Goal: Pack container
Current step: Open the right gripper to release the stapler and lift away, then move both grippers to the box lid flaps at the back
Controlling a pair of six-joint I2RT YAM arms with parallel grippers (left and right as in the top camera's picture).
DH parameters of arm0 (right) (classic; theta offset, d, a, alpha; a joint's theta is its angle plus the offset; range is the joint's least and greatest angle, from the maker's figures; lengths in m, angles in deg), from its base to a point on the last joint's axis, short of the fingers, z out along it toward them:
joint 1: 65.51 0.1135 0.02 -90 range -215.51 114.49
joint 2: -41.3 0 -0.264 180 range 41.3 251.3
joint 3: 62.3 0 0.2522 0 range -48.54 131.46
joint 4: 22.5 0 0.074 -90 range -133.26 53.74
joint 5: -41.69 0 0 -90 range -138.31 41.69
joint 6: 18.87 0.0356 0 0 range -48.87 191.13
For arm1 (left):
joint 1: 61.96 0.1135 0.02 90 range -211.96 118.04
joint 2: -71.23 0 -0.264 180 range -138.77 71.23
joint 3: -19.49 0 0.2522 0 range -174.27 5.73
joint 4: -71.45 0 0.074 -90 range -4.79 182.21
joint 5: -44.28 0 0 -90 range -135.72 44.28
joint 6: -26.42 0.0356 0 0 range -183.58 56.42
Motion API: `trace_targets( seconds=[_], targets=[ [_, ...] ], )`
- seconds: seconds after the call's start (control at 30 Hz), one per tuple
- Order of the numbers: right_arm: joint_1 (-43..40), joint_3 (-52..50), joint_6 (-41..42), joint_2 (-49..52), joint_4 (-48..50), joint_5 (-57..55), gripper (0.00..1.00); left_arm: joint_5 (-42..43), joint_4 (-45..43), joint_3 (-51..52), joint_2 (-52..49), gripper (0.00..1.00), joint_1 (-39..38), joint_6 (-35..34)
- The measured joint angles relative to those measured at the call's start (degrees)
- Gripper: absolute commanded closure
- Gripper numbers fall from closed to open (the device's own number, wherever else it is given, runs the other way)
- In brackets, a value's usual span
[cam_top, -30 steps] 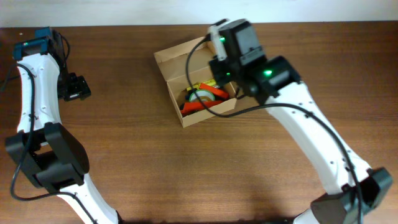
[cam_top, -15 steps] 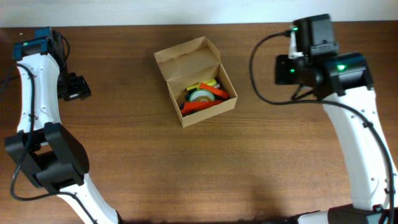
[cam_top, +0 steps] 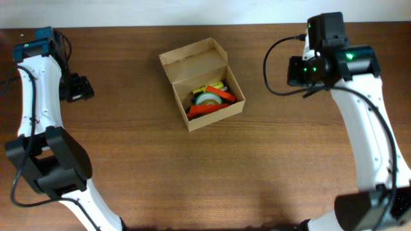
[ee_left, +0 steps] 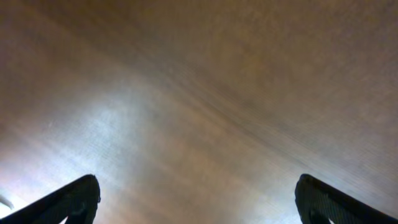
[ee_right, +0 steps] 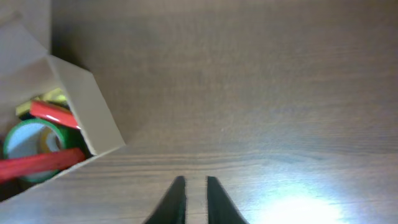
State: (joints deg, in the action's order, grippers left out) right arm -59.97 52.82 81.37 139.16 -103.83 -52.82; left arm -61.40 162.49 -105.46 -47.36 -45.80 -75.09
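The container (cam_top: pixel 192 59) is a brown cardboard box with its flap lid open, at the table's upper middle. Inside lie a green tape roll (cam_top: pixel 207 98), red pens (cam_top: pixel 209 108) and a yellow item (cam_top: pixel 216 86). My right gripper (cam_top: pixel 297 70) is shut and empty, well to the right of the box. In the right wrist view its fingers (ee_right: pixel 196 183) hover over bare table, with the box corner (ee_right: pixel 93 118), tape roll (ee_right: pixel 25 143) and a red pen (ee_right: pixel 53 114) at the left. My left gripper (cam_top: pixel 78 88) is open and empty at the far left; its view (ee_left: pixel 198 196) shows only table.
The brown wooden table (cam_top: pixel 192 173) runs to a white wall along the far edge. Black cables loop from the right arm (cam_top: pixel 273 61) between the gripper and the box.
My right arm has pulled back from over the box to the right side of the table. The box contents and the left arm have not moved.
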Motion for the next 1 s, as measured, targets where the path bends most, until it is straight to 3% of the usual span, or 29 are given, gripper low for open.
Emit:
trace_targets(
  seconds=[0.2, 0.43, 0.47, 0.5, 0.53, 0.6, 0.63, 0.8, 1.0],
  targets=[
    [-2.4, 0.0, 0.0, 7.0, -0.2, 3.6, 0.96, 4.7, -4.9, 0.0, 0.0, 0.01, 0.0, 0.0],
    [-2.9, 0.0, 0.0, 8.5, -0.2, 4.7, 0.96, 8.0, -6.6, 0.0, 0.0, 0.00, 0.0, 0.0],
    [-2.9, 0.0, 0.0, 8.5, -0.2, 4.7, 0.96, 8.3, -6.9, 0.0, 0.0, 0.06, 0.0, 0.0],
    [-2.9, 0.0, -0.1, 8.5, -0.2, 4.7, 0.96, 8.7, -7.3, 0.0, 0.0, 0.20, 0.0, -0.1],
    [-2.9, 0.0, -0.2, 8.5, -0.2, 4.7, 0.96, 8.9, -7.9, 0.0, 0.0, 0.20, 0.0, -0.1],
    [-2.9, 0.0, -0.3, 8.5, -0.2, 4.6, 0.96, 9.3, -8.3, 0.0, 0.0, 0.64, 0.0, -0.2],
    [-2.9, 0.0, -0.4, 8.5, -0.2, 4.6, 0.96, 9.4, -8.6, 0.0, 0.0, 0.96, 0.0, 0.0],
    [-2.9, 0.0, -0.4, 8.5, -0.2, 4.6, 0.96, 10.7, -9.2, 0.0, 0.0, 0.98, 0.0, -0.2],
    [-2.9, 0.0, -0.7, 8.5, -0.6, 5.2, 0.96, 18.5, -8.3, 0.0, 0.0, 0.99, -0.8, 1.0]
  ],
)
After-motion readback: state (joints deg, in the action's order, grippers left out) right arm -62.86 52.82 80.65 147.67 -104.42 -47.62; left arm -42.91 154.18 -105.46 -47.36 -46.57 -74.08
